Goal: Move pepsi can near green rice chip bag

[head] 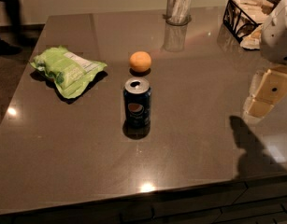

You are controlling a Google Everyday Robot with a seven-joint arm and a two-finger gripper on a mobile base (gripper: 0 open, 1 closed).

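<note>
The pepsi can (pixel 137 102) stands upright near the middle of the dark table, dark blue with a silver top and its round logo facing me. The green rice chip bag (pixel 67 70) lies flat at the left of the table, well apart from the can, to its upper left. My gripper (pixel 267 93), beige under a white arm segment (pixel 279 29), hangs over the table's right side, far to the right of the can and holding nothing that I can see.
A round orange fruit (pixel 140 61) sits just behind the can. A clear cup with white contents (pixel 178 6) stands at the back. A black wire basket with napkins (pixel 248 13) is at the back right. The table's front edge (pixel 147 190) is well below the can.
</note>
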